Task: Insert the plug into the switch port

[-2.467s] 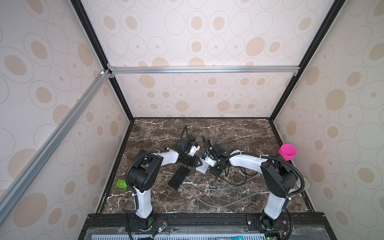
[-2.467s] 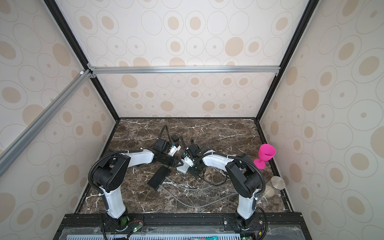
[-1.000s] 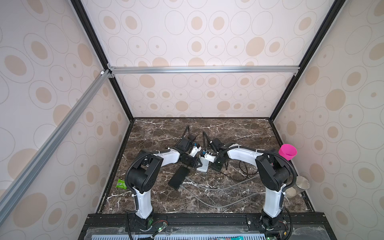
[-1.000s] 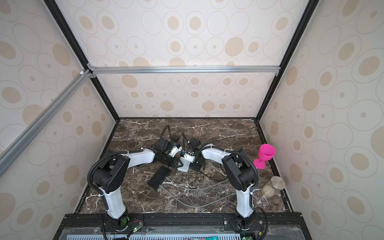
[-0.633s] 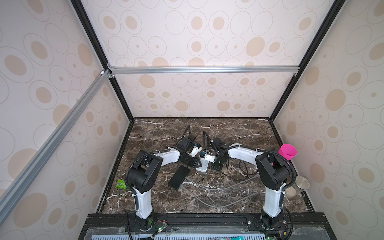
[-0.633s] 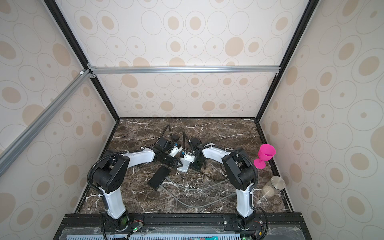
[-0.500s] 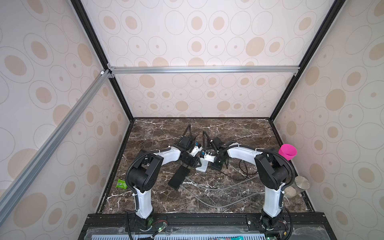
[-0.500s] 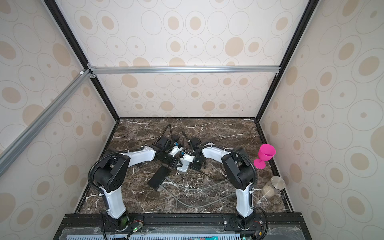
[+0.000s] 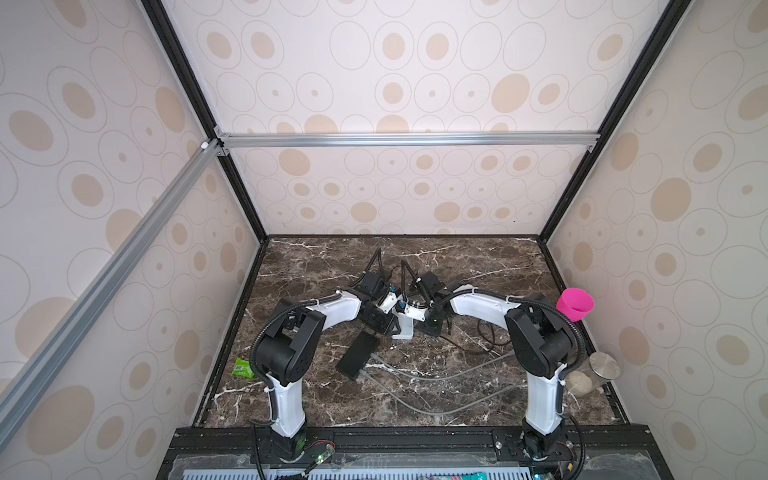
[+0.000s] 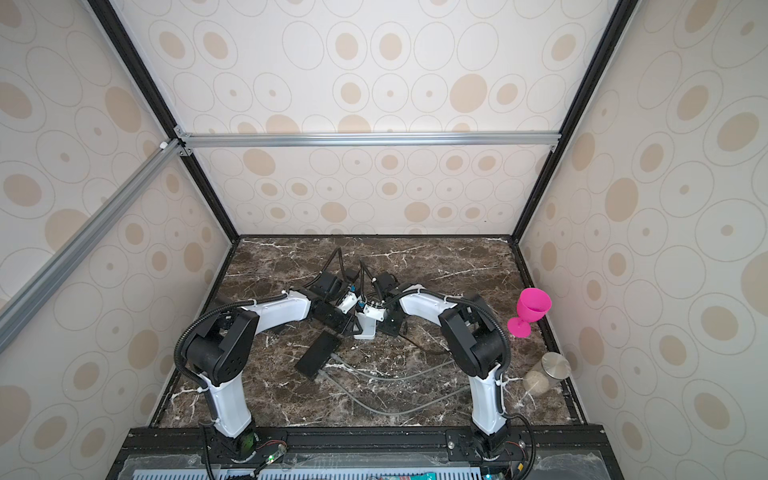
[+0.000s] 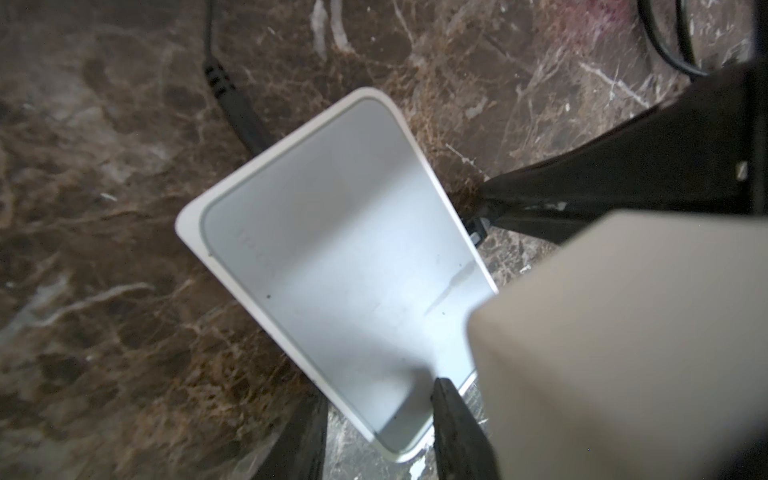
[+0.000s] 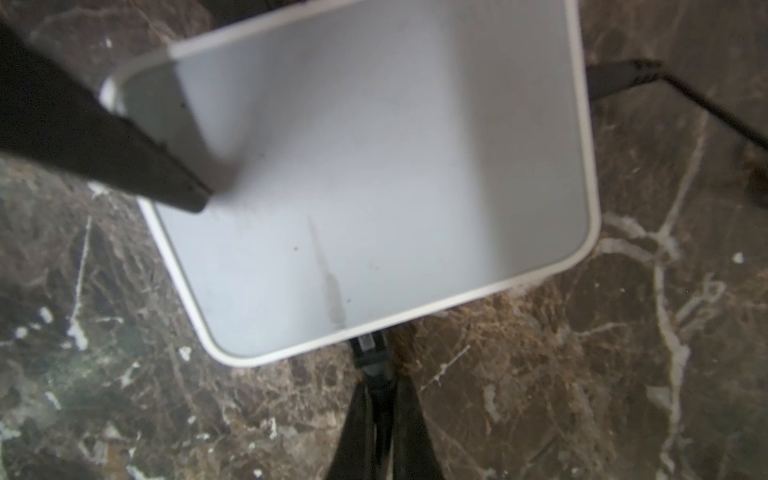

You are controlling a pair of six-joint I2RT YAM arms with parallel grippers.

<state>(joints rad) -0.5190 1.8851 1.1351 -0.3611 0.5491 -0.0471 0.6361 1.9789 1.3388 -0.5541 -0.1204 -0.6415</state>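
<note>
The white switch lies mid-table between my two grippers. In the left wrist view the switch has one corner clamped between my left gripper, a dark finger on each side. My right gripper is shut on the black plug, whose clear-clipped tip meets the switch at its side edge. The port face is hidden, so how deep the plug sits cannot be told. In both top views the left gripper and right gripper flank the switch.
A second black connector enters the switch's far side. A flat black box with grey cables lies nearer the front. A pink goblet and a metal-lidded jar stand at the right wall, a green packet at the left.
Since the earliest frames my right gripper has carried the plug leftward to the switch's side. Over the last half second my right arm has shifted slightly left and the switch has turned a little; the left gripper keeps its hold.
</note>
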